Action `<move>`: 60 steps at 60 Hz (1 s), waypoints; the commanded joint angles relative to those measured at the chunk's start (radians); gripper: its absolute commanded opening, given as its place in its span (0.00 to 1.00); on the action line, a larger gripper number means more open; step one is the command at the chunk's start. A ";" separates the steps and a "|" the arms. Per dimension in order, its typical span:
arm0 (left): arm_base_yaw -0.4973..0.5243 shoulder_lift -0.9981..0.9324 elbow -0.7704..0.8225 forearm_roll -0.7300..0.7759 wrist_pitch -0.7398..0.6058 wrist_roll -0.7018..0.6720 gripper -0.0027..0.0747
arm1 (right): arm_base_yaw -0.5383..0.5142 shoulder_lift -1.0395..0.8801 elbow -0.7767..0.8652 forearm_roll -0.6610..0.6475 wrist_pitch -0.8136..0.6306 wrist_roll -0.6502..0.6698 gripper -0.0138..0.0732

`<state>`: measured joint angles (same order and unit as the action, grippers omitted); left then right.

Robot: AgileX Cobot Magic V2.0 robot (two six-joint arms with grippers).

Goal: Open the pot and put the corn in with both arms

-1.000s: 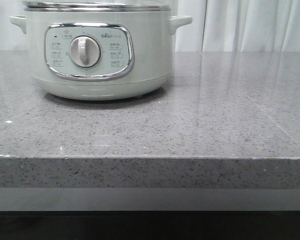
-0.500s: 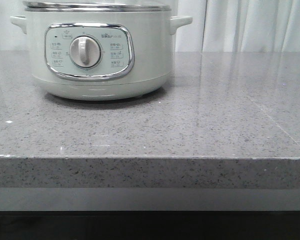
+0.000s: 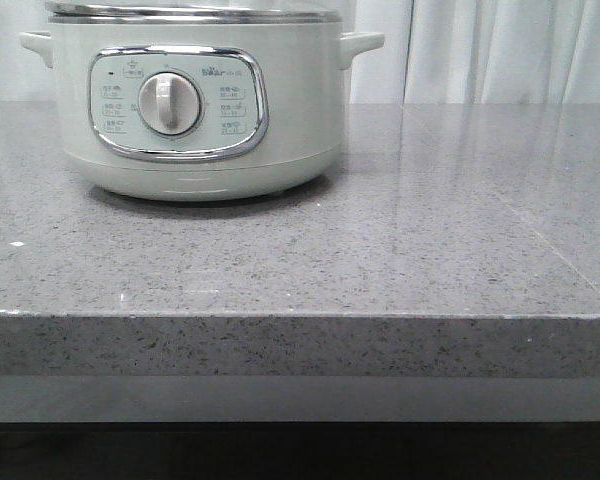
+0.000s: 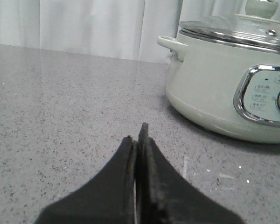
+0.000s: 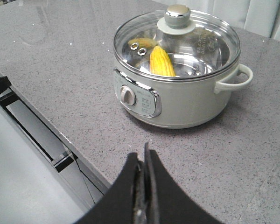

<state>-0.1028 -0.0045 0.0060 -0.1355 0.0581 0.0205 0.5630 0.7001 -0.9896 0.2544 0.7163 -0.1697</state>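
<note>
The pale mint-white pot (image 3: 195,110) stands at the back left of the grey counter, dial facing me; it also shows in the left wrist view (image 4: 233,88) and the right wrist view (image 5: 177,84). Its glass lid (image 5: 177,44) with a pale mint-green knob sits closed on the rim. The yellow corn (image 5: 161,61) lies inside the pot, seen through the lid. My left gripper (image 4: 137,133) is shut and empty, low over the counter beside the pot. My right gripper (image 5: 143,151) is shut and empty, raised over the counter's front edge, apart from the pot. Neither gripper shows in the front view.
The grey speckled counter (image 3: 400,250) stretches to the right of the pot. Its front edge (image 3: 300,315) runs across the front view. White curtains (image 3: 500,50) hang behind. A dark frame below the counter edge (image 5: 32,126) shows in the right wrist view.
</note>
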 commanded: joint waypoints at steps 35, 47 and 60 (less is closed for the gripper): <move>0.003 -0.019 0.006 -0.030 -0.145 0.000 0.01 | -0.002 0.001 -0.025 0.001 -0.073 -0.006 0.08; 0.003 -0.019 0.006 0.031 -0.145 -0.004 0.01 | -0.002 0.001 -0.025 0.001 -0.073 -0.006 0.08; 0.003 -0.019 0.006 0.041 -0.145 -0.010 0.01 | -0.002 0.001 -0.025 0.001 -0.073 -0.006 0.08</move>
<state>-0.1006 -0.0045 0.0060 -0.0998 -0.0137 0.0205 0.5630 0.7001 -0.9896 0.2544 0.7163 -0.1697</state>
